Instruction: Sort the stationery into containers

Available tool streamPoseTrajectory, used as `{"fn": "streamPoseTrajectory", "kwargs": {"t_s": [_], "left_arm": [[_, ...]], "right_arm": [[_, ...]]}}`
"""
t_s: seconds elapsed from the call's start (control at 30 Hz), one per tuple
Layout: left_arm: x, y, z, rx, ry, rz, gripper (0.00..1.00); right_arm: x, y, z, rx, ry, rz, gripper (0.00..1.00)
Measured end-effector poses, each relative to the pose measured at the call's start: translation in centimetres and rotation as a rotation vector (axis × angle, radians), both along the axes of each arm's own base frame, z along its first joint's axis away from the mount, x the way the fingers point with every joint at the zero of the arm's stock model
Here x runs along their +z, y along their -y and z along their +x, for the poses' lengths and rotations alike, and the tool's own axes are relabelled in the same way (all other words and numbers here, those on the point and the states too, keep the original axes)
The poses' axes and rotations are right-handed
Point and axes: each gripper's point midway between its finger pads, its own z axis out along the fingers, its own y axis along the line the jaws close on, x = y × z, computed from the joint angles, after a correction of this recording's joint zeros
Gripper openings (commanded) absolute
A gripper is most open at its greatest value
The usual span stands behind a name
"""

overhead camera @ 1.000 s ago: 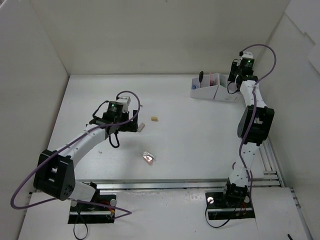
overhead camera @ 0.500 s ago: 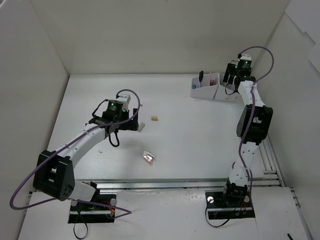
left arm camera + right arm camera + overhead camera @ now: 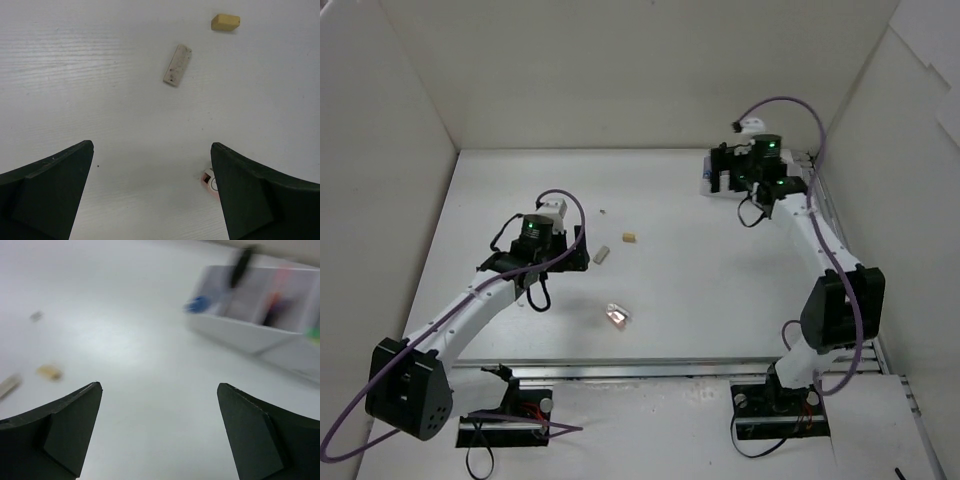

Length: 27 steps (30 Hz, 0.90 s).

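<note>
While left gripper (image 3: 151, 145) hangs spread and empty just short of white eraser (image 3: 177, 65), beige eraser (image 3: 225, 22) beyond, right gripper (image 3: 160, 385) likewise spread, near organiser (image 3: 240, 337), blurred pens (image 3: 242, 262) inside.

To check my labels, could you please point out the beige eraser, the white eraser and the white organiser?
beige eraser (image 3: 225, 22), left wrist view, middle of its top face.
white eraser (image 3: 177, 65), left wrist view, middle of its top face.
white organiser (image 3: 235, 334), right wrist view, its front wall.

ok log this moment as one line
left fingers open, empty | white eraser, beige eraser loose on table ahead | right fingers open, empty, near organiser
</note>
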Motion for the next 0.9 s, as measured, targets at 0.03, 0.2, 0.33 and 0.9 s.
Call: {"fn": "streamPoseTrajectory", "kwargs": {"t_s": [0.03, 0.2, 0.33, 0.9], "left_arm": [[0.1, -0.3, -0.3, 0.021, -0.001, -0.007, 1.0], [0.2, -1.6, -1.6, 0.109, -0.007, -0.053, 1.0], [-0.5, -2.3, -3.8, 0.148, -0.035, -0.085, 0.99], [-1.8, -3.9, -8.3, 0.225, -0.056, -0.146, 1.0]], "right_arm": [[0.2, -3.5, -1.9, 0.085, 0.004, 0.009, 0.98], [-3.6, -19.6, -14.2, 0.554, -0.096, 0.035, 0.98], [-9.4, -25.0, -22.6, 0.757, -0.262, -0.013, 0.98], [-20.3, -29.7, -28.4, 0.703, -0.329, -0.294, 0.7]]}}
